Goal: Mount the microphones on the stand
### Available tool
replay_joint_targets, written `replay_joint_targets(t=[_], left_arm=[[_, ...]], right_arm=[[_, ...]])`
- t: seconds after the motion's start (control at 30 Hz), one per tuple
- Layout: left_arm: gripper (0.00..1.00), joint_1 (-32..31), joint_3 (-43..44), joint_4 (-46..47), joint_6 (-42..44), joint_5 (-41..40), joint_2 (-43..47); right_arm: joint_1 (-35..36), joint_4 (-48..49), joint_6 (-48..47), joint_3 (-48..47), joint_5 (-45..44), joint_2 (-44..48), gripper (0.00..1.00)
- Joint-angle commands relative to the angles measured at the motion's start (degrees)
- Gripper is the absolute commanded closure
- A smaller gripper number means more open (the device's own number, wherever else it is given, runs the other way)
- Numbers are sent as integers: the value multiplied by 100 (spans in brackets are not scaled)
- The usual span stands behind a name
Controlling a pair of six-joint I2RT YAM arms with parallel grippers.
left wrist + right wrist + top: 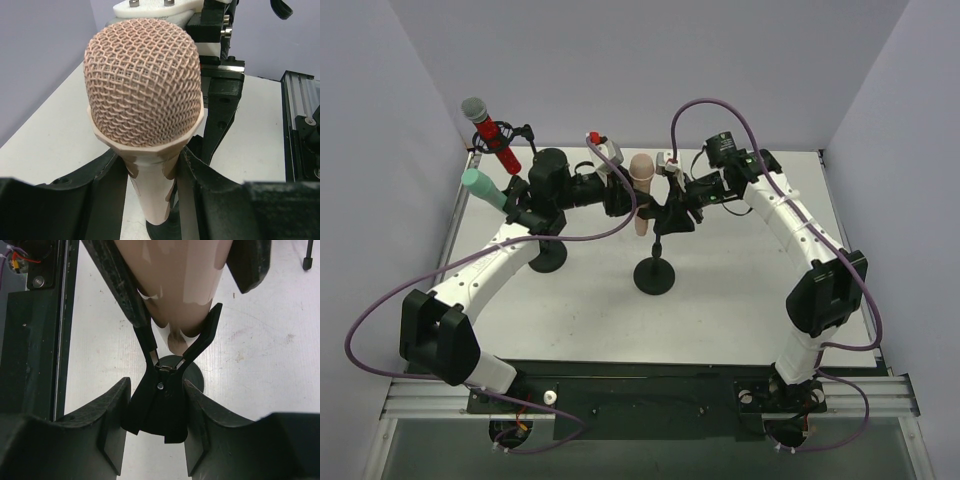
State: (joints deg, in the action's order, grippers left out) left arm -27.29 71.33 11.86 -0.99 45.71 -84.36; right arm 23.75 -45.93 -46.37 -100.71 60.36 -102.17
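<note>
**Desk:** Which holders are filled?

**Photographer:** At the far left of the white table (740, 260), the red microphone (492, 133), grey mesh head uppermost, and the mint-green microphone (480, 185) both lean up and to the left. They sit above a second stand whose round base (548, 258) shows under the left arm (480, 270). That arm hides most of their mounts. On the centre stand (654, 275), the black forked clip (160, 405) has the tapered tail of the peach-pink microphone (145, 85) between its two prongs. The tail touches both prongs. I cannot tell whether it is fully seated.

**Desk:** And the arms?

**Photographer:** The left arm bends out toward the left wall at the elbow, and its forearm sweeps up and right to the centre. The left gripper (150, 155) is clamped on the peach-pink microphone's handle just below the mesh head, with one finger (107, 185) pressed to each side and the head standing upright above them. The right arm (810, 240) mirrors it from the other side, elbow out to the right and wrist turned in. The right gripper (156, 385) is closed on the forked clip's stem beneath the prongs, with the centre stand's dark round foot visible just beyond.
</note>
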Motion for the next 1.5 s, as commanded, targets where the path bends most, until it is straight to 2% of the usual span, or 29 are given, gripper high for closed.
replay_joint_targets(t=[0.0, 0.07, 0.17, 0.2, 0.23, 0.4, 0.43, 0.5, 0.53, 0.57, 0.93, 0.97, 1.0, 1.03, 1.1, 1.17, 1.2, 1.23, 1.27, 1.33, 1.47], left_arm=[[100, -233, -75, 159, 293, 324, 16], [100, -242, -58, 159, 293, 359, 7], [100, -251, -75, 159, 293, 377, 7], [100, -259, -75, 159, 293, 386, 7], [100, -268, -75, 159, 302, 377, -2], [100, -268, -75, 89, 363, 351, 7], [100, -268, -75, 71, 372, 350, 24], [100, -268, -75, 45, 398, 342, 24], [100, -268, -58, 36, 433, 316, 33], [100, -268, -58, -8, 451, 307, 33], [100, -470, 127, -351, 785, 368, -63], [100, -479, 135, -368, 785, 359, -81], [100, -479, 144, -368, 785, 316, -98], [100, -479, 136, -360, 768, 220, -98], [100, -462, 101, -368, 671, 26, -55], [92, -401, 83, -377, 496, -132, -11], [81, -383, 74, -334, 425, -185, 7], [75, -356, 13, -307, 303, -273, 85], [66, -347, -22, -220, 249, -317, 121], [54, -339, -110, -97, 135, -475, 226], [41, -339, -216, 27, -138, -686, 411]], right_arm=[[139, 75, 216, 226, 565, 206, 77], [139, 137, 242, 306, 600, 241, 69], [139, 199, 286, 367, 644, 259, 64], [130, 207, 295, 385, 661, 276, 55], [130, 207, 295, 394, 679, 268, 50], [104, 243, 295, 429, 697, 320, 49], [78, 251, 295, 446, 697, 338, 50], [51, 278, 330, 438, 679, 347, 69], [42, 269, 330, 446, 670, 338, 88], [25, 278, 322, 464, 662, 364, 100], [121, 278, 304, 491, 618, 285, 100], [121, 287, 330, 482, 618, 268, 95], [121, 287, 348, 482, 626, 259, 83], [113, 278, 357, 490, 626, 276, 65], [86, 287, 330, 578, 635, 338, 49], [42, 278, 304, 657, 609, 426, 41], [-10, 287, 287, 692, 591, 487, 39], [-63, 287, 269, 745, 591, 514, 35], [-89, 287, 251, 771, 609, 566, 34], [-160, 304, 225, 851, 591, 645, 32], [-204, 295, 93, 1061, 600, 847, 29]])
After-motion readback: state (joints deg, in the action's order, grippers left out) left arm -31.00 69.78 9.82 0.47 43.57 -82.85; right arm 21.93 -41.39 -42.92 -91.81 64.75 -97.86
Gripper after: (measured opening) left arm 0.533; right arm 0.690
